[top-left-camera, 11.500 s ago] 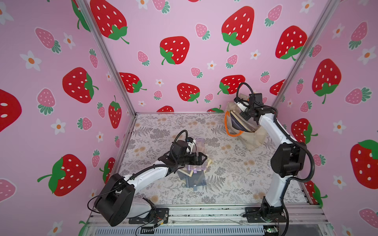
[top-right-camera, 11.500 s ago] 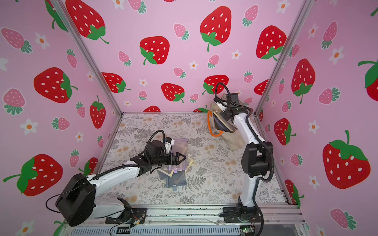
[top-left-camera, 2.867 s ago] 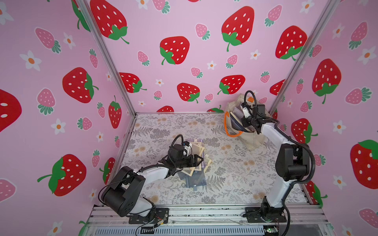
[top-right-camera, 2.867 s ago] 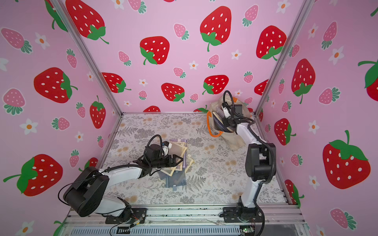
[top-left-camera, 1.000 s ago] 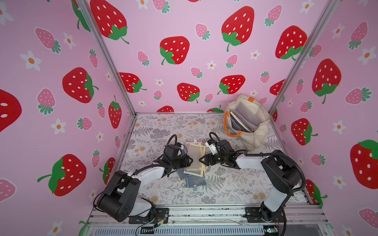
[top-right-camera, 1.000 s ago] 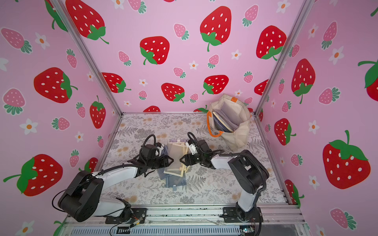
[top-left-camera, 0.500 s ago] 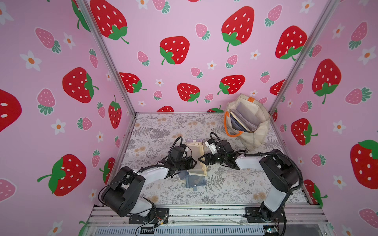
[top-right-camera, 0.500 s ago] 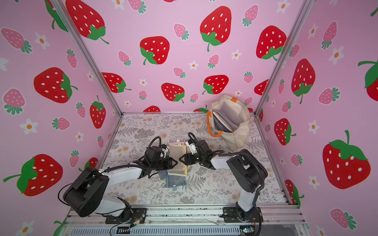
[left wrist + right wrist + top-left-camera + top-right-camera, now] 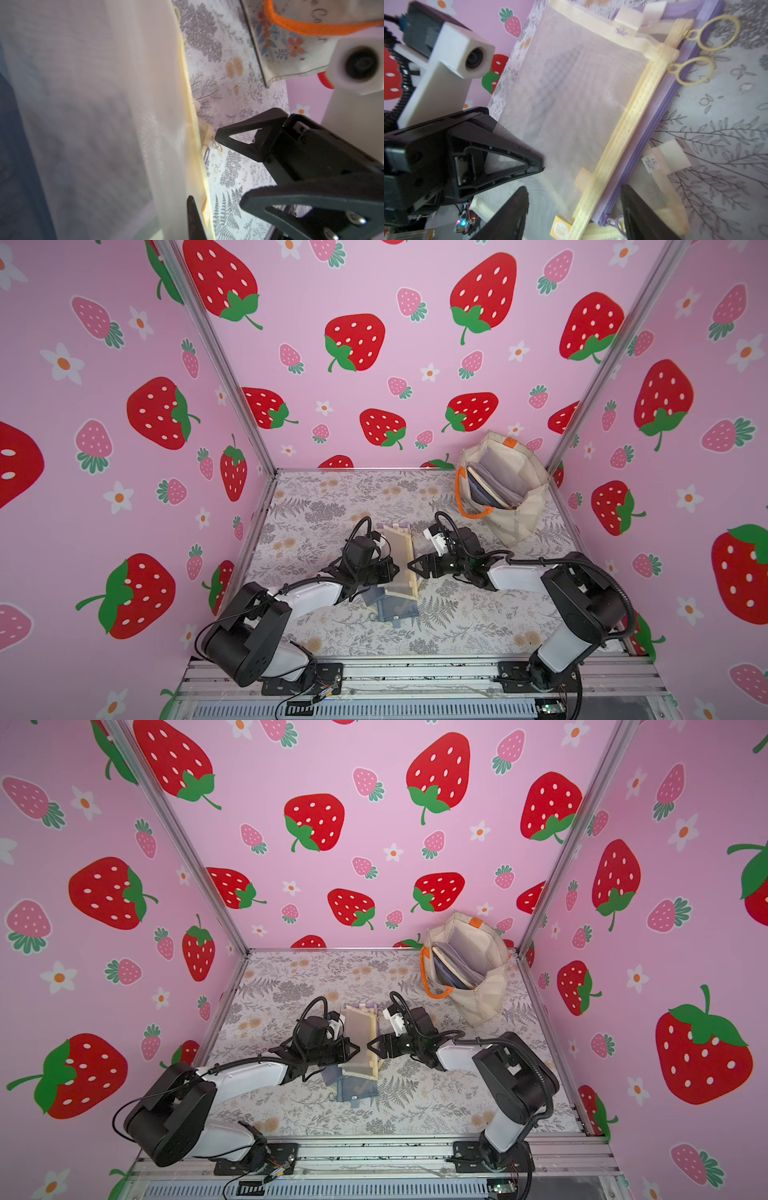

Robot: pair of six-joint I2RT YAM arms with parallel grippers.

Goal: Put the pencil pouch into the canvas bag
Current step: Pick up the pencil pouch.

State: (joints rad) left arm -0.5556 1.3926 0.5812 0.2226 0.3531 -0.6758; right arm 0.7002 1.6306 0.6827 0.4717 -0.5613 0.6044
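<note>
Right wrist view: left gripper [image 9: 529, 164] is pinched shut on the mesh edge of the pouch [image 9: 571, 93]. Right gripper [image 9: 575, 212] is wide, jaws straddling the zipper edge, holding nothing. The pouch sits tilted, well apart from the bag [image 9: 519, 526], on the arm-base side of it, and none of it is inside.

Risks:
- Left grip is on thin mesh only, so it will likely slip or sag once lifted.
- Purple pouch [image 9: 656, 124] lies touching underneath, its zipper right beside the cream one. The right jaws could bite both and drag the wrong one along.
- The bag is soft and already holds flat items [image 9: 486, 489]. A floppy pouch could catch the rim, fold it shut, or tip the bag.
</note>
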